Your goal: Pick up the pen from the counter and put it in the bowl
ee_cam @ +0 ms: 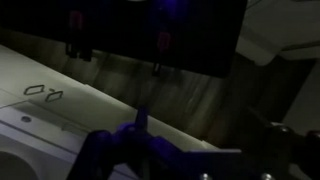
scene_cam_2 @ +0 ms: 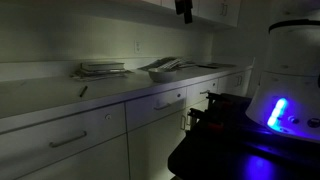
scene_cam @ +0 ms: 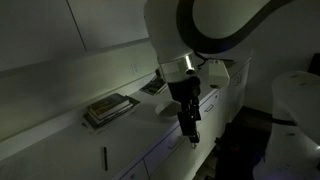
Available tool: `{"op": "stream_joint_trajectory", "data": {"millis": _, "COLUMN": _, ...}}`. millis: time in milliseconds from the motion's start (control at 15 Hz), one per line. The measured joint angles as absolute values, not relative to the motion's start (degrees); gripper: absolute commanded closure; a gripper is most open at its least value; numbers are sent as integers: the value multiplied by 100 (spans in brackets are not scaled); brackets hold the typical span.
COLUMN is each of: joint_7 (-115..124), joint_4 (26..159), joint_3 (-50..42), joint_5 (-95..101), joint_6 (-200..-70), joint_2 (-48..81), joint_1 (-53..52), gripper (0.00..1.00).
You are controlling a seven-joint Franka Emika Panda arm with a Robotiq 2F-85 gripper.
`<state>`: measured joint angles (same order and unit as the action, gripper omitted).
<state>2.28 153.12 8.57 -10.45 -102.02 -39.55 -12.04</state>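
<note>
Nearest you in an exterior view, your gripper (scene_cam: 192, 135) hangs fingers-down at mid-frame, before the white cabinet fronts (scene_cam: 120, 152). It is released, not clenched. The pen (scene_cam_2: 84, 90) lies on the surface (scene_cam_2: 40, 98) at left of frame, near the front edge and well apart from the gripper. Behind the pen, by the wall, sits 1 flat stack (scene_cam_2: 100, 69), with a white bowl (scene_cam_2: 165, 68) farther along.
</note>
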Motion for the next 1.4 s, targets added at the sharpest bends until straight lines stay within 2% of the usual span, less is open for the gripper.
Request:
{"op": "stream_joint_trajectory", "data": {"millis": 467, "joint_7": 306, "joint_4": 15312, "joint_3": 862, "joint_5": -1046, "joint_6": -10269, "joint_2": -3941, "joint_1": -1179, "gripper": 0}}
{"op": "stream_joint_trajectory", "data": {"millis": 667, "joint_7": 964, "joint_4": 15274, "joint_3": 935, "joint_5": -1046, "joint_6": -11094, "joint_2": -3599, "joint_1": -924, "gripper": 0}}
{"op": "stream_joint_trajectory", "data": {"millis": 1067, "joint_7": 2442, "joint_4": 14366, "joint_3": 1036, "joint_5": -794, "joint_6": -13233, "joint_2": -1344, "joint_1": -211, "gripper": 0}}
{"op": "stream_joint_trajectory", "data": {"millis": 1400, "joint_7": 4668, "joint_4": 12670, "joint_3": 1010, "joint_5": 278, "joint_6": -13480, "joint_2": 815, "joint_1": -272, "gripper": 0}}
